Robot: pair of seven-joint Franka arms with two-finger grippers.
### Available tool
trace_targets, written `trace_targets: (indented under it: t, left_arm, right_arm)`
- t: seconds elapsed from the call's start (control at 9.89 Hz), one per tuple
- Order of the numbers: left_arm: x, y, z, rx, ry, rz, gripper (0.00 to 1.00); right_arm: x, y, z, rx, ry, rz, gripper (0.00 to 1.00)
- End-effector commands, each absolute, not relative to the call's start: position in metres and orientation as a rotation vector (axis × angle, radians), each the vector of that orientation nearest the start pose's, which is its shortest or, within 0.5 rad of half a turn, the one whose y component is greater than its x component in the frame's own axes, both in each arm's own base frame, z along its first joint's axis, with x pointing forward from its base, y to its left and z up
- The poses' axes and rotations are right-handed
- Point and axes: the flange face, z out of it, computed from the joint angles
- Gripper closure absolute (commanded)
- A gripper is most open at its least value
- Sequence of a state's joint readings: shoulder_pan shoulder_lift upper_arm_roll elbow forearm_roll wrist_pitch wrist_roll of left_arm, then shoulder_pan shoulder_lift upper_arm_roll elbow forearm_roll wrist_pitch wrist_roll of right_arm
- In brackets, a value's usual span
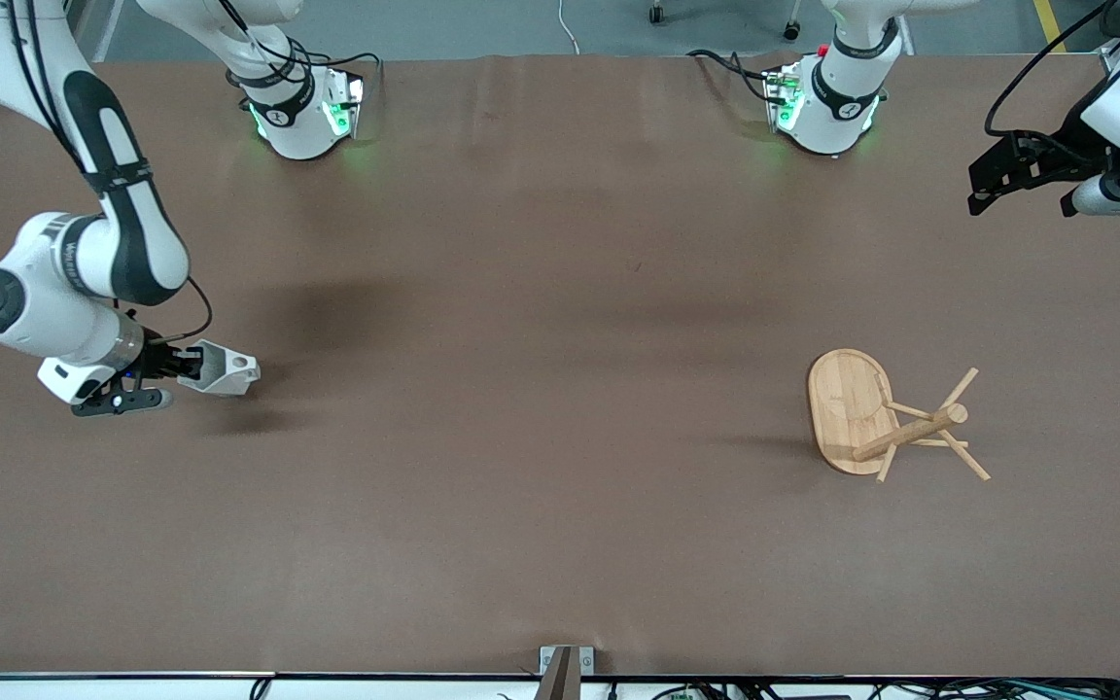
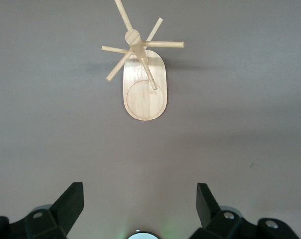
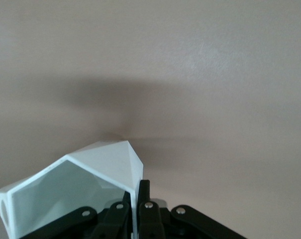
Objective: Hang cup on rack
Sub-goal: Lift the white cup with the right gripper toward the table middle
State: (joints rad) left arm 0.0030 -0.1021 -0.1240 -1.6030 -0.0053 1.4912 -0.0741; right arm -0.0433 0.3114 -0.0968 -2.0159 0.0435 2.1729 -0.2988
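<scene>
Clamped on one wall of the cup, the right gripper holds it above the bench close to the right arm's edge, fingers pinching the rim edge as the right wrist view shows. That thin-wall pinch looks like the main risk: the faceted mug could twist or slip during the long carry, leaving the handle hole misaligned with a peg. The rack stands well apart, toward the left arm's edge, its thin pegs angling outward; a clumsy approach could tip it. The left gripper waits spread open above the corner by its base. Nothing lies between cup and rack.
</scene>
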Motion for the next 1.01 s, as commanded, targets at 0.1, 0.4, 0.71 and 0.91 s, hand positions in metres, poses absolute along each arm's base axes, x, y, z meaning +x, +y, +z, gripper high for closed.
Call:
trace_targets:
  t: [0.1,0.4,0.71,0.91]
  left_arm:
    - [0.516,-0.068,0.644,-3.155,0.102,0.081,0.0]
    - [0.515,-0.068,0.643,-3.166,0.101,0.088,0.0]
    - [0.515,-0.069,0.64,-3.178,0.1,0.104,0.0]
    - [0.514,-0.068,0.64,-3.206,0.115,0.123,0.0]
  right_arm:
    - [0.607,-0.01,0.373,-2.91,-0.244,0.314,0.98]
    - [0.601,0.104,0.387,-2.516,-0.201,0.329,0.99]
    - [0.584,0.217,0.409,-2.181,-0.095,0.381,1.0]
    - [0.569,0.274,0.419,-2.011,-0.031,0.462,1.0]
